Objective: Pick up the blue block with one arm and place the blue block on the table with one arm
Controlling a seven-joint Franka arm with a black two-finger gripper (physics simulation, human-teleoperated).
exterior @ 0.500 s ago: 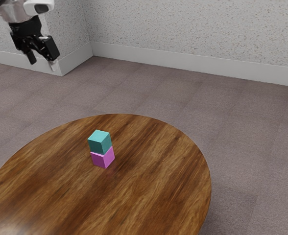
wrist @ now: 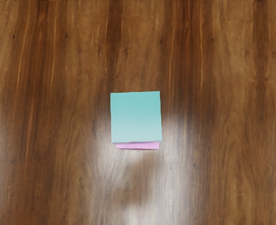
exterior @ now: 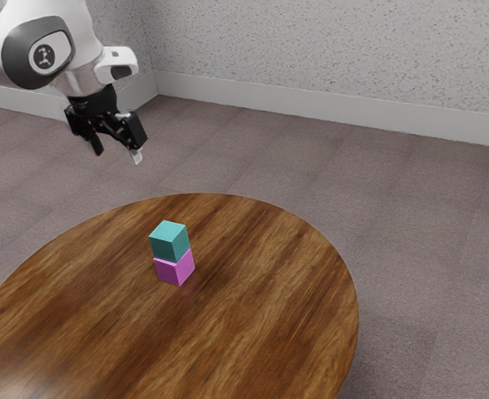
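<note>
Round wood table (exterior: 269, 332): blue block (exterior: 170, 243) on pink block (exterior: 175, 268), in from the far edge. Gripper (exterior: 117, 150) empty, jaws apart. Center over blue, descend straight, pinch above the pink, lift vertically.

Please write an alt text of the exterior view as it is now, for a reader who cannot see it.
A teal-blue block sits on a magenta block on a round wooden table. At the exterior view's upper left, a white robot arm holds its black gripper open, away from both blocks. Behind are a grayish floor and speckled walls.
</note>
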